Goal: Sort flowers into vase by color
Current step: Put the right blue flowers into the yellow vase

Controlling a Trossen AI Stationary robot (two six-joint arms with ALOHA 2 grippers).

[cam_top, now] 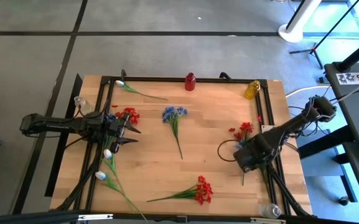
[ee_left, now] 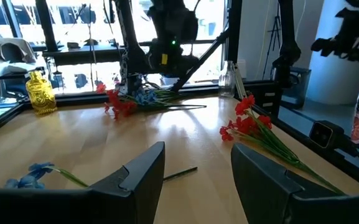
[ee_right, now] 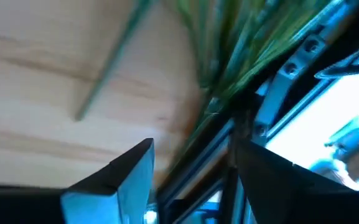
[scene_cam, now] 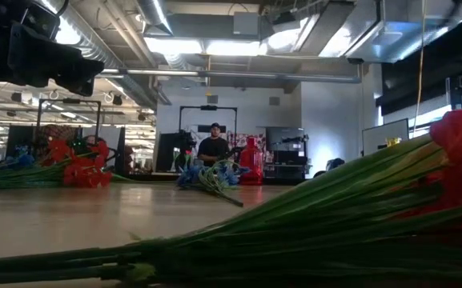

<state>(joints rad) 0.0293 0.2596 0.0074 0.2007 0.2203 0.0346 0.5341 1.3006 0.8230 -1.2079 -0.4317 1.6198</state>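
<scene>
Wooden counter (cam_top: 204, 165), framed by a dark rail, on which flowers are laid out in sprays. Blue spray (cam_top: 175, 115): lies near the middle, blossoms toward the far edge. Red spray (cam_top: 201, 190): lies near the front edge, stems pointing to the left side. Second red spray (cam_top: 242, 130): lies at the right side, just beside the right gripper. Third red spray (cam_top: 128, 116): lies at the left, just beside the left gripper. White sprays: one (cam_top: 122, 84) at the far left corner, others (cam_top: 107, 154) along the left rail. Red vase (cam_top: 190, 81) and yellow vase (cam_top: 252, 89) are stood at the far edge; a clear vase (cam_top: 83, 104) is seen at the left rim.

Left gripper (cam_top: 129, 130): held over the left side, fingers (ee_left: 145, 171) partly open, nothing between them. Right gripper (cam_top: 244, 158): held low over the right rail above green stems (ee_right: 247, 37); fingers (ee_right: 132, 168) parted, nothing gripped.
</scene>
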